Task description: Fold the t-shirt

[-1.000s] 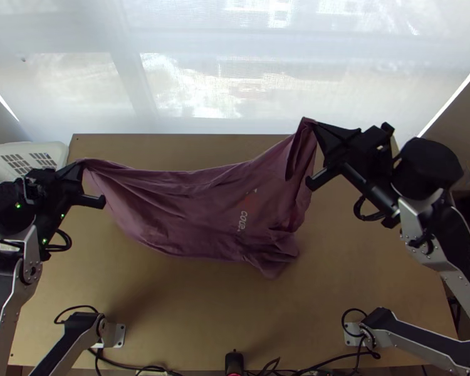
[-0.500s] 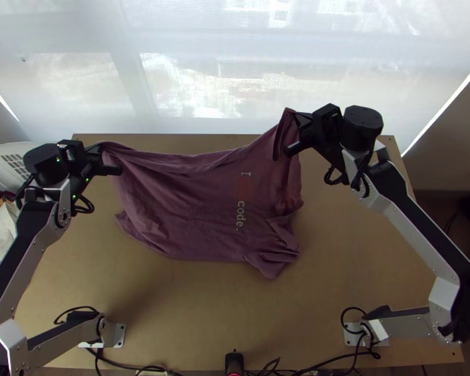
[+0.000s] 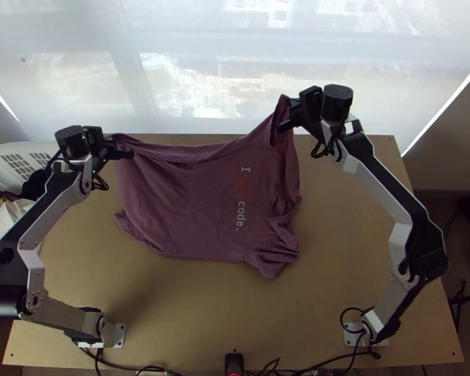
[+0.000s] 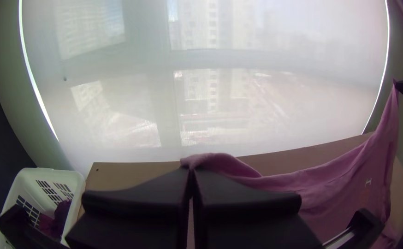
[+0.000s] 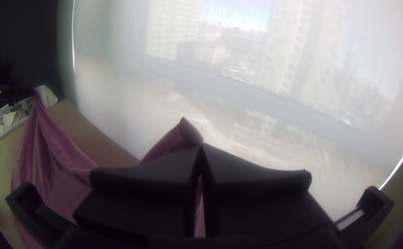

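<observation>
Because the t-shirt (image 3: 200,203) likely needed smoothing for folding, the left claw (image 4: 192,169) and right claw (image 5: 201,147) pinched its far edge above the surface (image 3: 191,307).

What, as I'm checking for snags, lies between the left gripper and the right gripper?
The t-shirt: its raised far side runs from the left gripper to the right gripper, sagging between them, as the top view shows.

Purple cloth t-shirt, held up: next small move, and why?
Probably lower the black left gripper and black right gripper together: each pinches a raised far part of the purple cloth t-shirt, whose near edge seems to rest on the light wooden table.
</observation>
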Controlling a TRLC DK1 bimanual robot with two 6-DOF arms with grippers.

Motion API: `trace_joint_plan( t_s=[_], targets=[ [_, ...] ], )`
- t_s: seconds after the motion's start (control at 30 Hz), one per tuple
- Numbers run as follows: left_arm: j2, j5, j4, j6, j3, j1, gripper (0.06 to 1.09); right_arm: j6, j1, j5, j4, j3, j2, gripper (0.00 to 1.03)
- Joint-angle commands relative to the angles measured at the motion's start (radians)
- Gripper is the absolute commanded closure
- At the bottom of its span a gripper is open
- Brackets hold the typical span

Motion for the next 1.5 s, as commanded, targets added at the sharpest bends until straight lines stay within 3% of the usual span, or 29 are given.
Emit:
trace_joint_plan(
  t_s=[0.0,0.27,0.73,1.13,1.47],
  targets=[
    [0.18,0.001,0.032,0.01,0.141,0.006,1.05,-0.008,-0.012,0.0,-0.005,0.124,0.139,1.0],
    [0.395,-0.003,0.025,0.013,0.369,0.006,1.05,-0.022,-0.013,0.005,-0.027,0.244,0.265,1.0],
    [0.625,-0.052,0.012,0.021,0.524,-0.002,1.05,-0.043,-0.033,0.026,-0.062,0.386,0.451,1.0],
    [0.679,-0.071,-0.009,0.033,0.541,-0.008,1.05,-0.046,-0.036,0.042,-0.062,0.402,0.512,1.0],
    [0.668,-0.071,-0.028,0.033,0.573,0.029,1.05,0.007,-0.059,0.043,-0.079,0.386,0.481,1.0]
  ],
)
